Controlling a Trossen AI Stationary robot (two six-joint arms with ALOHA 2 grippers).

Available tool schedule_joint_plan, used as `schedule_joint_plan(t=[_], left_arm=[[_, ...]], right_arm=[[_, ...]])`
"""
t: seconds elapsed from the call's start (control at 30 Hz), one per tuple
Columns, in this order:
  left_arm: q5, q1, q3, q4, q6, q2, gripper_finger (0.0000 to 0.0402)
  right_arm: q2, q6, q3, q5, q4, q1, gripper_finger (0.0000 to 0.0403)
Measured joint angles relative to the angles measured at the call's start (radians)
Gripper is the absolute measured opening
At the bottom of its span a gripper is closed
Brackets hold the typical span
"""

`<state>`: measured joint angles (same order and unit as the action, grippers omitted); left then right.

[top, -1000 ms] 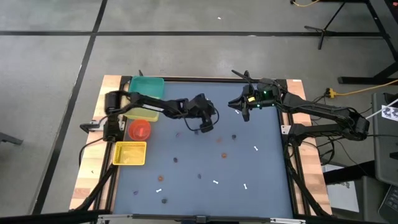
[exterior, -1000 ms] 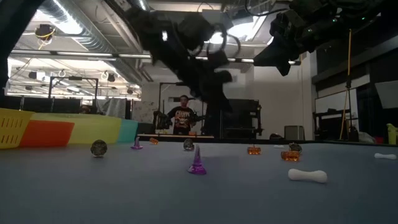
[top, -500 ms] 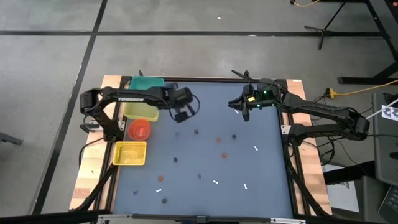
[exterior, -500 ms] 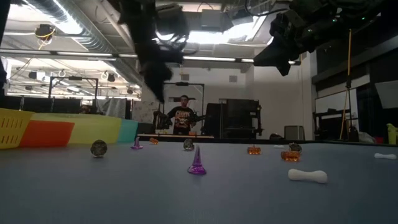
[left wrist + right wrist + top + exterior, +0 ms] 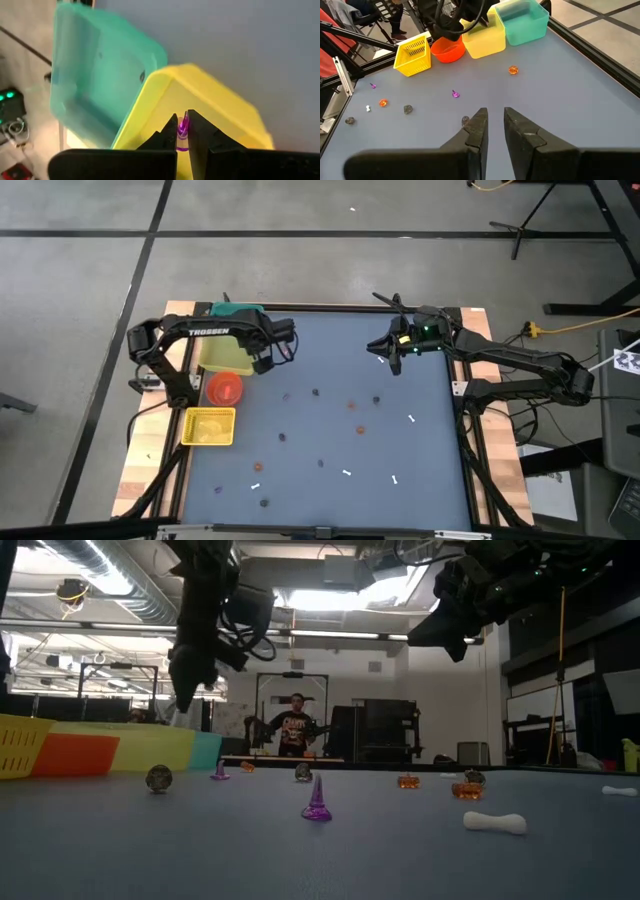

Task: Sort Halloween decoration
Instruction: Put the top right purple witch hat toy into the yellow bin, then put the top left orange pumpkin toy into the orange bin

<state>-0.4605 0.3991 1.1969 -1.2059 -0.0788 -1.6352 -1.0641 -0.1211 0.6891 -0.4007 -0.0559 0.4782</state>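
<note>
Nearest the front edge of the table [image 5: 430, 480], white sticks [image 5: 395, 478] lie flat among dark trinkets. In the low view a white stick [image 5: 495, 823] lies with its long axis across the view, and a purple cone [image 5: 317, 800] stands upright, tip up. Further back, toward mid-table, orange trinkets [image 5: 351, 403] and dark balls [image 5: 159, 778] are scattered well apart. At the left edge stand a yellow basket [image 5: 208, 427], a red bowl [image 5: 225, 388], a yellow bin [image 5: 215, 107] and a teal bin [image 5: 95, 70].

The left gripper [image 5: 183, 131] hangs above the yellow bin, fingers closed on a small purple piece [image 5: 183, 131], apparently end-on between the tips.

The right gripper [image 5: 493, 123] waits above the far edge, fingers slightly parted, holding nothing.
</note>
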Motion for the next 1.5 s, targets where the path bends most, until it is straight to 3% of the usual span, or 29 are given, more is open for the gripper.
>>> schedule_joint_plan(t=[0.23,0.8,1.03,1.33,1.5], left_arm=[[0.0,0.029,0.0,-0.059,0.002,0.0,0.0013],[0.001,0.036,0.0,-0.043,0.002,0.0,0.0148],[0.063,0.034,0.0,0.161,0.002,0.0,0.0179],[0.187,0.034,0.0,0.564,-0.001,0.0,0.0182],[0.212,0.036,0.0,0.62,-0.001,-0.015,0.0182]], right_arm=[[0.0,0.0,0.0,0.0,0.0,0.0,0.006],[0.0,0.0,0.0,0.0,0.0,0.0,0.006],[0.0,0.0,0.0,0.0,0.0,0.0,0.006],[0.0,0.0,0.0,0.0,0.0,0.0,0.006],[0.0,0.0,0.0,0.0,0.0,0.0,0.006]])
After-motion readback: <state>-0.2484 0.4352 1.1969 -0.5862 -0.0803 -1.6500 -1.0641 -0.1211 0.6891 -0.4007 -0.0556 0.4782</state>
